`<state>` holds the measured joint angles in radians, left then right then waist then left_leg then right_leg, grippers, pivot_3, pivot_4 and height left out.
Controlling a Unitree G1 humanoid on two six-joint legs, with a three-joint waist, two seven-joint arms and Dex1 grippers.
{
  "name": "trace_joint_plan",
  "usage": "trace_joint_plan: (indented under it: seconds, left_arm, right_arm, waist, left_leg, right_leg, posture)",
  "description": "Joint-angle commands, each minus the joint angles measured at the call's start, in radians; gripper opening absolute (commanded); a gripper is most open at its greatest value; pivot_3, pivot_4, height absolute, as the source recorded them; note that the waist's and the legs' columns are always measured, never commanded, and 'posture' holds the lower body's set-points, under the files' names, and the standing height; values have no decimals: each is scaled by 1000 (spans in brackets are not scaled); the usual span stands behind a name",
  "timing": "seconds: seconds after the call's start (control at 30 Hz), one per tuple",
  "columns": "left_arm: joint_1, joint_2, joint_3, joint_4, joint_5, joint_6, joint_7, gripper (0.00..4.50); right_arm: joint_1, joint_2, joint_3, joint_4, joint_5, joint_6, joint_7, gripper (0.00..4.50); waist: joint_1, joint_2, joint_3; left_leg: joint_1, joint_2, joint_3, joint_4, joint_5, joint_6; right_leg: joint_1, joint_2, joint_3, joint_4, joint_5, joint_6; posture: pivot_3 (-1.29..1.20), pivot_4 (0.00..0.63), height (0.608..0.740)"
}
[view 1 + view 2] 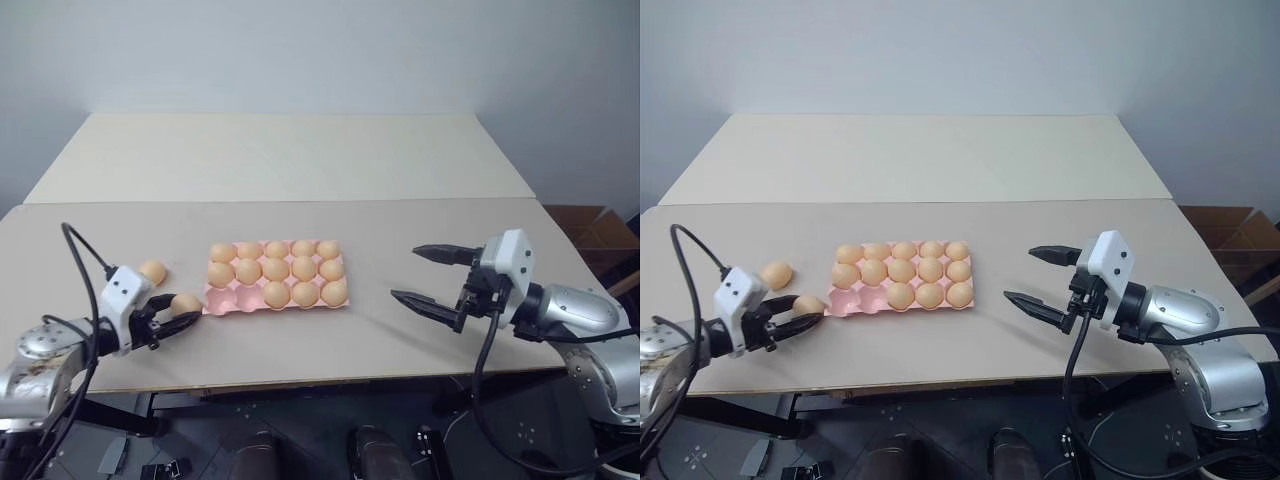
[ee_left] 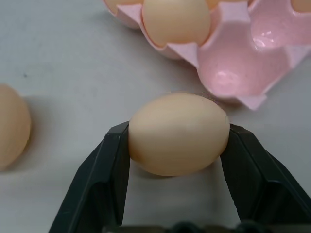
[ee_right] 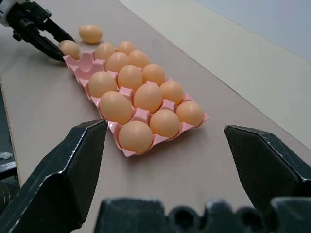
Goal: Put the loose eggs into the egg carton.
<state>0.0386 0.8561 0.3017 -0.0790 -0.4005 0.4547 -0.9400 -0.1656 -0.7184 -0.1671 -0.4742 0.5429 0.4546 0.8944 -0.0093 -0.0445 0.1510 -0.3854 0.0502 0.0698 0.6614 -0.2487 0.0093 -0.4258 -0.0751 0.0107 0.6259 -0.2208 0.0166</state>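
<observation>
One loose egg (image 2: 179,133) lies on the table just off the egg carton's front left corner, with my left gripper (image 1: 184,311) shut on it, a black finger pressing each side. A second loose egg (image 1: 152,271) rests on the table a little further left and back. The pink egg carton (image 1: 214,307) sits mid-table with several eggs in it; two cups (image 2: 233,73) at its front left are empty. To the right of the carton and above the table, my right gripper (image 1: 404,272) is wide open, holding nothing and pointing toward the carton.
A second beige table (image 1: 280,150) butts against the far edge of the work table. A cardboard box (image 1: 590,225) stands on the floor at the far right. The table's front edge (image 1: 330,380) runs close under both arms.
</observation>
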Motion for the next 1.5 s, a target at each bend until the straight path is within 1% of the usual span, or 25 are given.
trace_joint_plan:
  seconds: [0.03, 0.13, 0.23, 0.37, 0.47, 0.6, 0.7, 0.8, 0.87, 1.0, 1.1, 1.2, 1.3, 1.43, 1.5]
  left_arm:
    - [24, 42, 116, -142, -90, -4, -64, 2689]
    - [10, 34, 117, -228, -157, 31, -78, 2689]
    - [-53, 15, 41, -263, -161, 48, -53, 2689]
    - [-158, 2, -95, -213, -104, 40, -60, 2689]
    - [-208, -8, -160, -162, -67, 20, -63, 2689]
    - [-277, -45, -229, -100, -39, 2, -75, 2689]
    - [-301, -41, -247, -86, -23, 15, -72, 3467]
    - [-295, -35, -229, -97, -6, -6, -58, 4435]
    - [-279, -20, -192, -124, -11, -9, -54, 4474]
    - [-237, 11, -75, -178, -78, 40, -47, 4474]
    - [-158, 44, 72, -203, -135, 76, -61, 4474]
    - [-35, 58, 218, -205, -145, 67, -79, 4474]
    - [143, 24, 408, -219, -152, 47, -107, 4474]
    - [295, -24, 550, -252, -146, 57, -78, 4474]
    - [368, -65, 611, -276, -144, 59, -57, 4474]
  right_arm:
    - [-1, 2, -11, -51, 30, 3, -15, 4500]
    - [0, 3, -7, -55, 32, 2, -24, 4500]
    - [-1, 5, 1, -54, 27, -1, -31, 4500]
    - [-6, 2, 8, -67, 29, -5, -31, 4500]
    - [-10, 3, 9, -71, 29, -5, -38, 4500]
    - [-5, 6, 11, -80, 28, -4, -51, 4500]
    - [-1, 6, 11, -92, 32, 1, -61, 4500]
    - [0, 7, 9, -101, 40, 6, -74, 4500]
    - [1, 7, 10, -107, 45, 7, -80, 4500]
    - [1, 9, 12, -114, 54, 6, -86, 4500]
    - [-3, 7, 11, -109, 58, 4, -80, 4500]
    - [-8, -1, 8, -87, 59, -6, -56, 4500]
    - [-19, -18, -1, -39, 53, -23, -15, 4500]
    - [-31, -33, -11, 3, 50, -34, 21, 4500]
    - [-37, -41, -16, 29, 45, -40, 38, 4500]
  waist:
    - [0, 0, 0]
    - [11, 0, 0]
    - [19, 0, 0]
    - [20, 0, 0]
    - [14, 0, 0]
    - [13, 0, 0]
    - [12, 0, 0]
    - [11, 0, 0]
    - [11, 0, 0]
    - [8, 0, 0]
    - [2, 0, 0]
    - [-5, 0, 0]
    - [-10, 1, 0]
    - [0, 0, 0]
    - [7, 0, 0]
  left_leg:
    - [0, 0, 0, 0, 0, 0]
    - [0, 0, 0, 0, 0, 0]
    - [1, -1, 0, 0, 0, 0]
    - [1, -2, 0, 0, 0, 0]
    - [0, -1, 0, 0, 0, 0]
    - [0, -1, -1, 0, 0, 0]
    - [0, -1, -1, 0, 0, 0]
    - [0, -1, -1, 0, 0, 0]
    - [0, -1, -1, 0, 0, 0]
    - [0, -1, -1, 0, 0, 0]
    - [0, 0, -1, 0, 0, 0]
    - [1, 0, -1, 0, 0, 0]
    - [1, 0, 0, 0, 0, 0]
    - [1, 0, 0, 0, 0, 0]
    - [2, 0, 0, 0, 0, 0]
  right_leg:
    - [0, 0, 0, 0, 0, 0]
    - [0, -1, 0, 0, 0, 0]
    - [1, -1, 0, 0, 0, 0]
    - [2, 0, 0, 0, 0, 1]
    - [1, 2, 0, 0, 0, 1]
    - [1, 2, 0, 0, 0, 1]
    - [1, 2, 0, 0, 0, 1]
    - [1, 2, 0, 0, 0, 1]
    - [1, 2, 0, 0, 0, 1]
    - [1, 2, 0, 0, 0, 1]
    - [1, 1, 0, 0, 0, 1]
    - [1, 1, 0, 0, 0, 1]
    - [1, 1, 1, 0, 0, 1]
    - [1, 0, 0, 0, -1, 0]
    - [1, -1, 0, 0, -3, -4]
  posture:
    - [0, 150, 740]
    - [0, 150, 740]
    - [0, 150, 740]
    - [0, 150, 740]
    - [0, 150, 740]
    - [0, 150, 740]
    - [0, 150, 740]
    - [0, 150, 740]
    - [0, 150, 740]
    - [0, 150, 740]
    - [0, 150, 740]
    - [0, 150, 740]
    - [0, 150, 740]
    - [0, 150, 740]
    - [0, 150, 740]
